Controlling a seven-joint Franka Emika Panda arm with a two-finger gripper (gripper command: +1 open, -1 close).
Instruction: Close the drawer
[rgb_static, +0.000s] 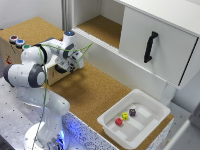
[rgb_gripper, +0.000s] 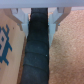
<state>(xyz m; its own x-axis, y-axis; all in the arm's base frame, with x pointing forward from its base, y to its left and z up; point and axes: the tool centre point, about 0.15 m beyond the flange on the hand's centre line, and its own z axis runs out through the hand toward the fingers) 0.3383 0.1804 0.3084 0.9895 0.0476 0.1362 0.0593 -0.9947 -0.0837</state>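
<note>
Jaws (rgb_gripper: 37, 19) are partly closed and still closing, with the two pale fingers (rgb_gripper: 20, 17) standing on either side of the black bar handle (rgb_gripper: 36, 52) in the wrist view; whether the fingers are actually touching the handle is too blurred to tell. Filling the middle of that view, the dark bar is running lengthwise between the fingers, with light-brown wood carrying a blue mark on one side of it and cork on the other. In the exterior view the white arm (rgb_static: 30, 75) is bending over and reaching its wrist down to the front of the drawer (rgb_static: 59, 74), which is sitting low on the small wooden box (rgb_static: 10, 52) at the exterior view's left, mostly hidden behind the arm, so how far it is pulled out cannot be judged. Coloured buttons (rgb_static: 17, 41) are showing on top of the box. The cork-covered table (rgb_static: 95, 95) is carrying a white bin (rgb_static: 134, 120) with three dice (rgb_static: 125, 116) toward the exterior view's right, and a large white cabinet front (rgb_static: 155, 42) with a vertical black handle (rgb_static: 150, 46) is standing behind it
</note>
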